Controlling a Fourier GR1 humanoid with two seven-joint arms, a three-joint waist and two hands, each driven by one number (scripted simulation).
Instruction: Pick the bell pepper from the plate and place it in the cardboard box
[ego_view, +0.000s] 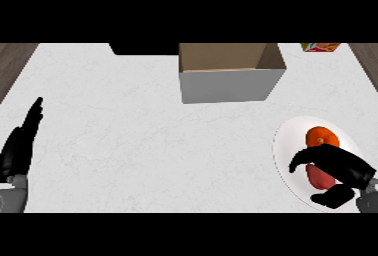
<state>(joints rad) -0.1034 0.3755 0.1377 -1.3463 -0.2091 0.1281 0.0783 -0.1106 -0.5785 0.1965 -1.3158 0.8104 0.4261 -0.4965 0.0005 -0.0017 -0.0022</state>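
Observation:
An orange object and a reddish bell pepper (322, 135) lie on the white plate (287, 142) at the right of the counter, the pepper partly showing under my hand. My right hand (341, 167) arches over the pepper, fingers curled down its left side and thumb at its near end. The pepper's far part is hidden by the hand, and it still rests on the plate. The cardboard box (230, 85) stands open-topped at the far middle of the counter, well apart from the plate. At the left edge my left hand (18, 150) rests open, fingers straight and pointing away.
A dark object (144, 48) sits at the far edge, left of the box. A small colourful package (320, 47) shows at the far right corner. Bare white counter (148, 145) stretches between the plate, the box and the left hand.

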